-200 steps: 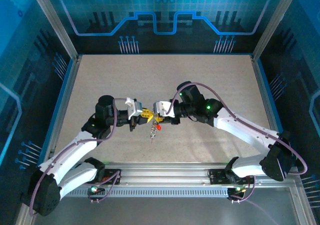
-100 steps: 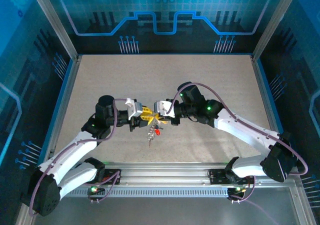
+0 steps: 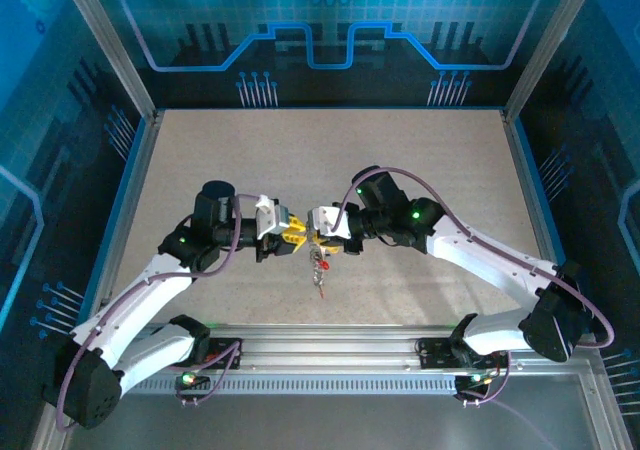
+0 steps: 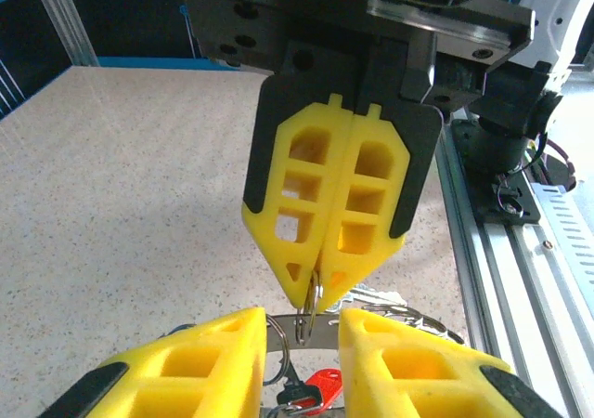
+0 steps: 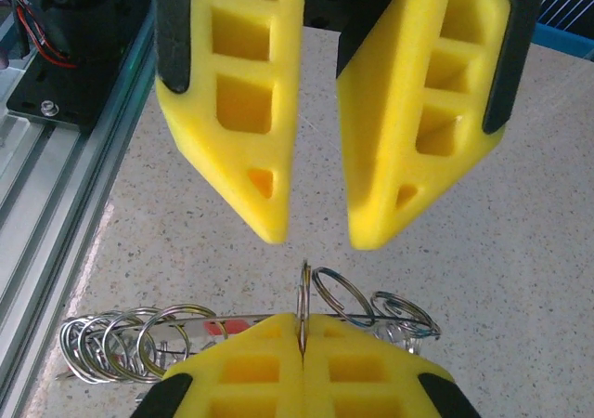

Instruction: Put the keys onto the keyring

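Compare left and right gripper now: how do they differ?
The left gripper is open, with a clear gap at its tips; the right gripper is shut. The left gripper holds nothing; the right gripper pinches a silver ring edge-on at its tips. Both are yellow-fingered and face each other tip to tip.

Bright, even light from above covers the table (image 3: 400, 160), with soft, faint shadows. The walls (image 3: 50, 170) glow blue. Wrist views are sharp, softening at the bottom edge.
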`<state>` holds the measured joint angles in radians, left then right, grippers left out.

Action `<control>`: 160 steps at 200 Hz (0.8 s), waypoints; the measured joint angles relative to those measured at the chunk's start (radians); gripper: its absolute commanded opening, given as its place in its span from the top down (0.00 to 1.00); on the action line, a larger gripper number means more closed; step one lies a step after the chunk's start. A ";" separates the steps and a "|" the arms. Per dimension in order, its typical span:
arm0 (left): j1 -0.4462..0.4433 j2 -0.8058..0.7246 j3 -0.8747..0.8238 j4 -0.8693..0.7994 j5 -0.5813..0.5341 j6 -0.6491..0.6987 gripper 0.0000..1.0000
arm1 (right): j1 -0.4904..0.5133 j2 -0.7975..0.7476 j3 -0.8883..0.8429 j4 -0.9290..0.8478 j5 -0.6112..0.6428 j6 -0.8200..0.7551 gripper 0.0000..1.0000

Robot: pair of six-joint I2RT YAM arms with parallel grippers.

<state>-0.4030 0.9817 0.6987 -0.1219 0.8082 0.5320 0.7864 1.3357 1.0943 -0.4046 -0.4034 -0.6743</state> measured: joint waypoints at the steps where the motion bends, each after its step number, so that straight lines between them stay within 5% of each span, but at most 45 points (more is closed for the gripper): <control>1: 0.000 0.000 0.000 -0.002 0.000 0.001 0.72 | 0.000 0.000 0.000 0.000 0.000 0.000 1.00; 87: -0.048 0.015 0.014 -0.054 -0.064 0.051 0.82 | 0.001 0.000 0.000 -0.008 0.003 0.004 1.00; 160: -0.087 0.021 0.030 -0.069 -0.117 0.080 0.80 | 0.004 0.000 0.000 -0.011 -0.003 0.012 1.00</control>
<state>-0.4904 1.0023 0.7284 -0.1913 0.6910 0.6125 0.7906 1.3357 1.0943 -0.4160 -0.4065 -0.6621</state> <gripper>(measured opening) 0.198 0.059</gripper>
